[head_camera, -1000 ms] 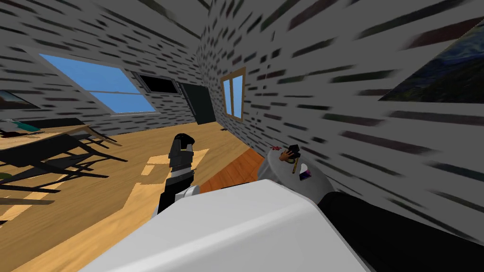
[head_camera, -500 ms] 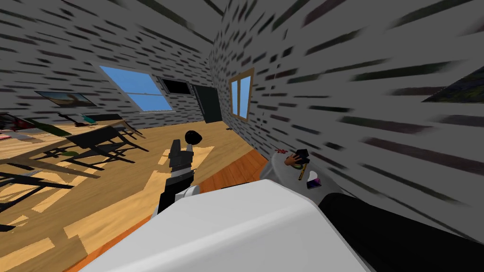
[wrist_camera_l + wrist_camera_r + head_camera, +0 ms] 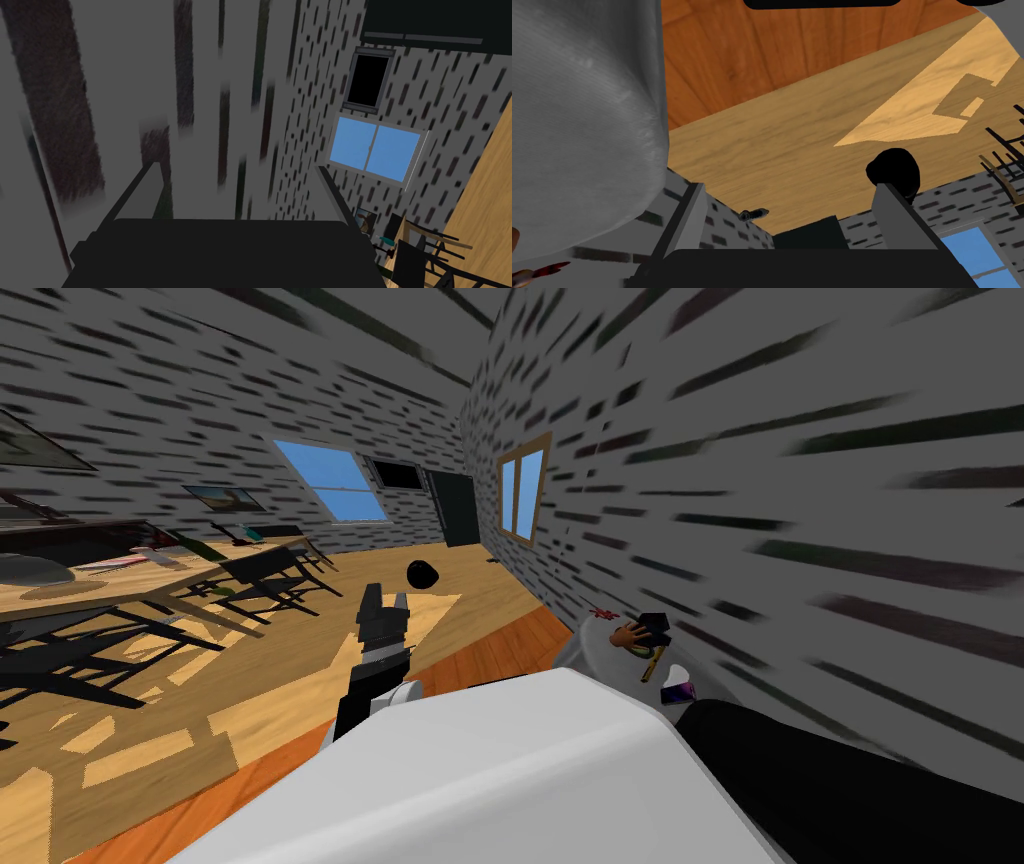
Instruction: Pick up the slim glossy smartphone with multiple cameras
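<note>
Far left: long wooden table (image 3: 95, 588), black chairs (image 3: 265, 573) lined along its near edge. Right of the chairs a wide stretch of wooden floor (image 3: 300, 688) runs far back, with a black round object (image 3: 421, 574) lying on it. Mid-scene one gripper is raised just short of that object. Going by the wrist view it is probably the left gripper (image 3: 788, 187), fingers spread apart, nothing between them. Right gripper (image 3: 236, 167): fingers likewise spread, empty.

Right: round white table (image 3: 600, 653). Its right rim sits close to the brick wall (image 3: 800, 538), so little room on that side; the floor lies to its left. The smartphone (image 3: 680, 694) lies flat at the table's near rim, just beside a small white item (image 3: 680, 673). It is a thin dark slab with a glossy purple sheen; cameras too small to make out. Farther back on the tabletop: yellow stick (image 3: 650, 666), orange hand-shaped thing (image 3: 628, 636), black blocky item (image 3: 655, 626), red bit (image 3: 603, 613) at the far rim.
</note>
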Robot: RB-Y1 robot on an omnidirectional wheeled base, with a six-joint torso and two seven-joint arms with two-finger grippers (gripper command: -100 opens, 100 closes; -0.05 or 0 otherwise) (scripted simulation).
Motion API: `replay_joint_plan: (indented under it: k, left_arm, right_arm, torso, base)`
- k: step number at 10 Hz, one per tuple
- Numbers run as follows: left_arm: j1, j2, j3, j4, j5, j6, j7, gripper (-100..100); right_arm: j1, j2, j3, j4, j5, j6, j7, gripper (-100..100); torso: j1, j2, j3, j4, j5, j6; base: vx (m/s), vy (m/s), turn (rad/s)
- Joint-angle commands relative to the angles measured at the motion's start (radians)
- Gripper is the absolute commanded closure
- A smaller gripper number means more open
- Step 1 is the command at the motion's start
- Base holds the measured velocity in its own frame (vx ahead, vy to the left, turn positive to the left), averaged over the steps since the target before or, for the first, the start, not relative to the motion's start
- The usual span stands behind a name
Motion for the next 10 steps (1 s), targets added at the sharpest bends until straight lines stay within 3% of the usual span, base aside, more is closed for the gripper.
replay_joint_plan:
  k: [1, 6, 8, 10]
  left_arm:
    - [0.000, 0.000, 0.000, 0.000, 0.000, 0.000, 0.000, 0]
    - [0.000, 0.000, 0.000, 0.000, 0.000, 0.000, 0.000, 0]
    - [0.000, 0.000, 0.000, 0.000, 0.000, 0.000, 0.000, 0]
    - [0.000, 0.000, 0.000, 0.000, 0.000, 0.000, 0.000, 0]
  right_arm:
    - [0.012, -0.050, -0.003, 0.025, 0.042, 0.004, -0.004, -100]
    - [0.038, -0.172, -0.014, 0.053, 0.112, 0.013, -0.010, -100]
    - [0.057, -0.244, -0.025, 0.077, 0.177, 0.023, -0.015, -100]
    - [0.065, -0.304, -0.030, 0.087, 0.207, 0.028, -0.017, -100]
  torso:
    - [0.000, 0.000, 0.000, 0.000, 0.000, 0.000]
    - [-0.001, 0.000, 0.000, 0.000, 0.000, 0.000]
    - [-0.002, 0.001, 0.000, 0.000, 0.000, 0.000]
    - [-0.003, 0.001, 0.001, 0.000, -0.001, 0.000]
  base:
    - [-0.023, -0.044, 0.177]
    - [-0.032, -0.052, 0.129]
    - [-0.056, -0.069, 0.179]
    - [-0.043, -0.074, 0.076]
